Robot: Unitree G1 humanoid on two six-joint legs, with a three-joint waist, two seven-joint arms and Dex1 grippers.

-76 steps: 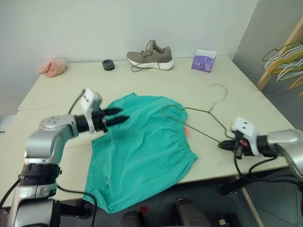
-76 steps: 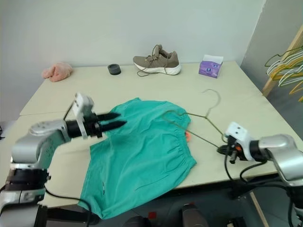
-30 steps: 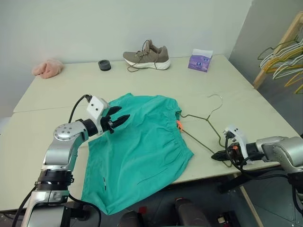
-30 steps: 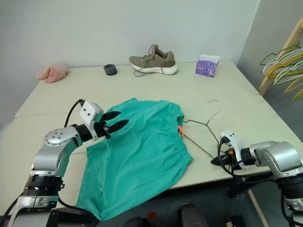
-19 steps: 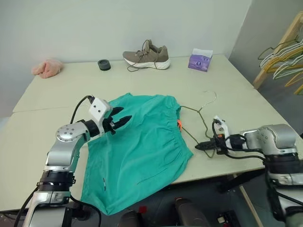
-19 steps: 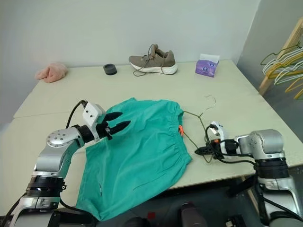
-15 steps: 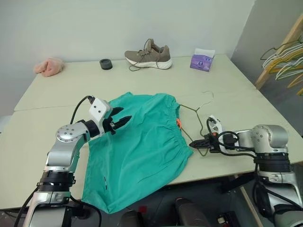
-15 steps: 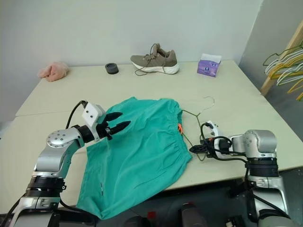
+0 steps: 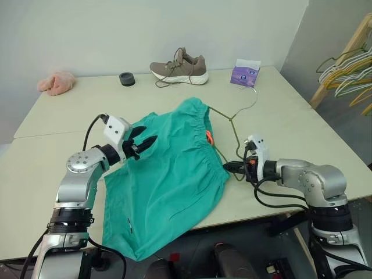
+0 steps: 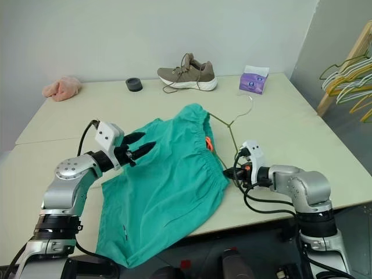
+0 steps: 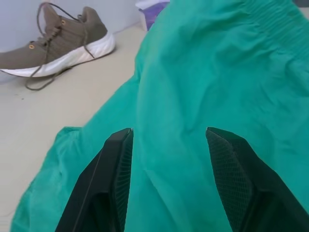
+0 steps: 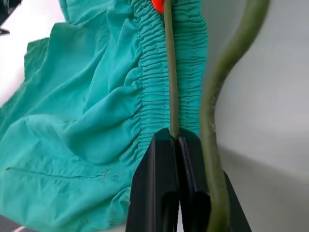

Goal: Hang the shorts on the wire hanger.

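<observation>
Both fingers on hanger wire — beside waistband.

brown sneaker, purple tissue box, pink cloth, hanger rack

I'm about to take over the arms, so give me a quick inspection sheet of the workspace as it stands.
Surface: pale table; seam across its left part.
Job's things: teal shorts spread out, lower hem hanging over the near edge; wire hanger lying partly under the waistband, hook toward the tissue box.
Clutter: tan sneaker, purple tissue box, small black ring, pink fluffy cloth, all along the far edge.
Grippers: left gripper open above the shorts; right gripper shut on the hanger wire beside the waistband.
Cables: black leads looping at both wrists.
Surroundings: rack of pale hangers at the right; plain wall behind.
</observation>
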